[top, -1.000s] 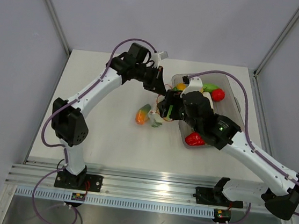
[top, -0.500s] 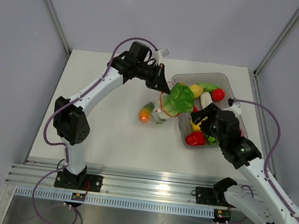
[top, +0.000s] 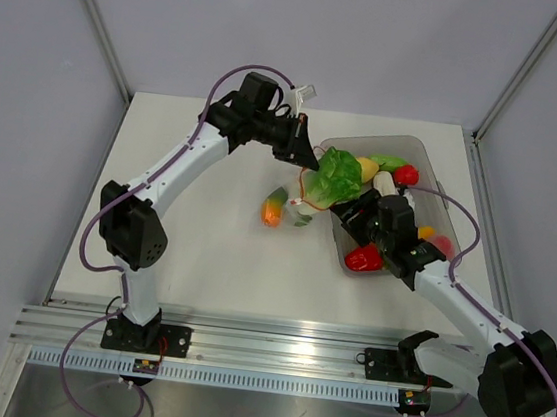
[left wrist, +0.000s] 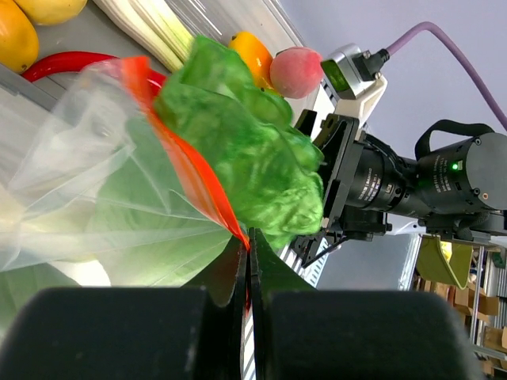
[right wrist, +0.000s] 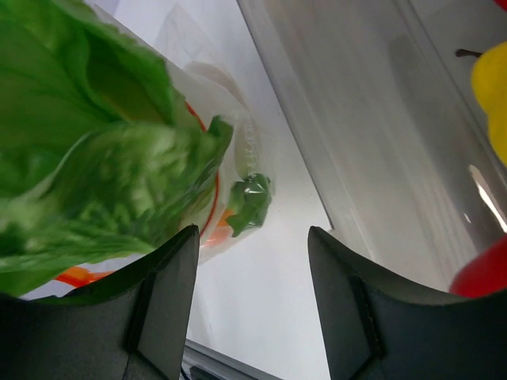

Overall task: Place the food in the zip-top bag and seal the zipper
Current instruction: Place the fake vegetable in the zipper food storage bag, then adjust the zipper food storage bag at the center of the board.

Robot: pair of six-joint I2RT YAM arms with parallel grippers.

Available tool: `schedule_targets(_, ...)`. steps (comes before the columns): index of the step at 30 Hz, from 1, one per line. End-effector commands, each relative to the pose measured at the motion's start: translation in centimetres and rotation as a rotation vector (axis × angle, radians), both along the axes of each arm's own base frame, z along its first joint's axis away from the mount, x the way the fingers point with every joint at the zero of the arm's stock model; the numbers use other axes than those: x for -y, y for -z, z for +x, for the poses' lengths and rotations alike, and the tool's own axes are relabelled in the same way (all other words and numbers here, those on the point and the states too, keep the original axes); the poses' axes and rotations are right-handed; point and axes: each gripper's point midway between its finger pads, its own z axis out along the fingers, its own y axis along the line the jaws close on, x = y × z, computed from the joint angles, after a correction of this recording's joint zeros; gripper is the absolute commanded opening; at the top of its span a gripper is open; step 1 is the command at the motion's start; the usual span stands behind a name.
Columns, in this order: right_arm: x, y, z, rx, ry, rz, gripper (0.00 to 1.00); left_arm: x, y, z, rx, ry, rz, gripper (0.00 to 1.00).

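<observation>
1. The left end effector point(left wrist: 246, 257) is fully closed, its two fingers pinching the red-orange zipper point(left wrist: 178, 154) of the clear zip-top bag point(left wrist: 71, 182). It holds that edge raised above the white worktop point(top: 203, 250), apparently so the bag's mouth gapes toward the other arm.
2. A ruffled green toy lettuce point(left wrist: 238, 134) sits in that mouth. Its lower part shows through the thin film, and its top bulges out over the zipper, so it looks only partly inside.
3. The right end effector point(right wrist: 252, 293) hovers just beside the lettuce with its jaws apart and nothing between them. Mostly bare worktop shows through the gap.
4. A grey translucent tub point(top: 427, 155) stands just to the right of the bag and holds more food: a red pepper point(top: 362, 259), a yellow fruit point(top: 367, 168) and a red tomato point(top: 406, 175). Standing this near, it makes each carry to the bag short.
5. An orange and green carrot point(top: 272, 209) lies at the bag's left side. The views do not show whether it is inside the film or beside it.
6. Judging from this, filling is under way and sealing has not begun. The lettuce would need to sit fully below the zipper line before the strip could be pressed closed.
</observation>
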Motion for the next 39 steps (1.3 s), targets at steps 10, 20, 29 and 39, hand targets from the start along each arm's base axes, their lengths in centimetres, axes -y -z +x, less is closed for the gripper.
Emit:
schedule_targets(10, -1.2, -4.0, 2.2, 0.119, 0.025, 0.124, 0.62, 0.1, -3.8, -0.4, 0.088, 0.038, -0.071, 0.0)
schedule_targets(20, -2.9, -2.1, 4.2, 0.082, -0.011, 0.118, 0.24, -0.1, -4.6, -0.8, 0.099, 0.04, -0.083, 0.0)
schedule_targets(29, -4.6, -4.9, 5.1, 0.179, -0.074, 0.191, 0.24, -0.5, -4.8, -1.0, 0.102, 0.035, -0.084, 0.0)
schedule_targets(39, -5.5, -4.7, 4.6, 0.159, -0.122, 0.216, 0.08, -0.8, -5.1, -1.0, 0.106, 0.034, -0.091, 0.0)
